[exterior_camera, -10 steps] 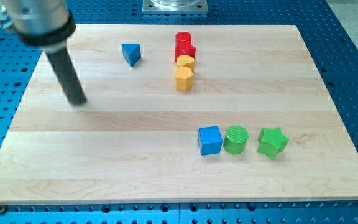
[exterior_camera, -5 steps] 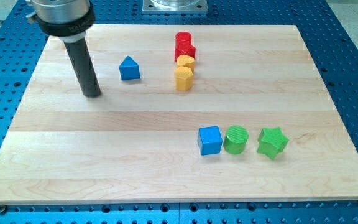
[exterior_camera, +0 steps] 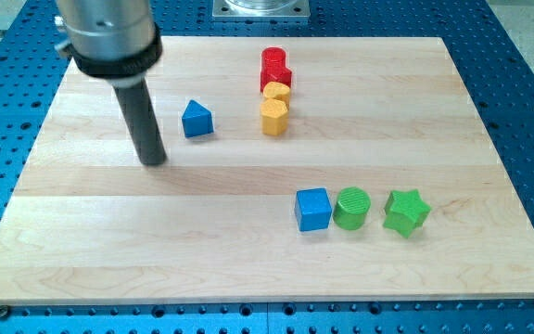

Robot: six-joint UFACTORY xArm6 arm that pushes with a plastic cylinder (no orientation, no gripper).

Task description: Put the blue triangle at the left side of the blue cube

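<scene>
I have no jaws, only a rod; my tip (exterior_camera: pixel 153 160) rests on the board in the upper left of the frame, just left of and slightly below the blue triangle (exterior_camera: pixel 197 120), holding nothing and not touching it. The blue cube (exterior_camera: pixel 313 209) sits lower right, well apart. I can read no writing anywhere.

Triangle (exterior_camera: pixel 197 120) upper-left of cube (exterior_camera: pixel 312 209) (well apart)
</scene>
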